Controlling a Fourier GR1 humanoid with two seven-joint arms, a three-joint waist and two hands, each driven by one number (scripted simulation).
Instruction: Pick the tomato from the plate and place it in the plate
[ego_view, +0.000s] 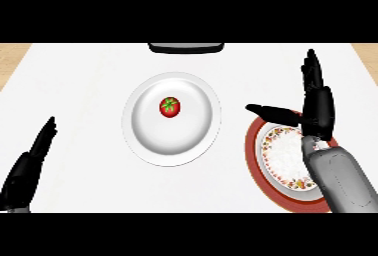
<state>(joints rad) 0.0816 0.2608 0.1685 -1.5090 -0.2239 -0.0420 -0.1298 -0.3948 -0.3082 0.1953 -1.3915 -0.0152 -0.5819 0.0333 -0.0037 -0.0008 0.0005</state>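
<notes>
A red tomato (170, 107) with a green stem lies near the middle of a plain white plate (151, 140) at the counter's centre. To the right sits a second plate (275, 150), white with a patterned band and a red rim, partly hidden under my right forearm. My right hand (317, 107) hovers over this plate's upper edge, fingers straight and thumb spread toward the left, open and holding nothing. It is well to the right of the tomato. My left hand (29, 162) rests open at the lower left edge, fingers straight.
A dark, grey-topped object (185, 47) sits at the counter's far edge, above the white plate. Wooden strips show at the top left and right corners beside the white counter (88, 75).
</notes>
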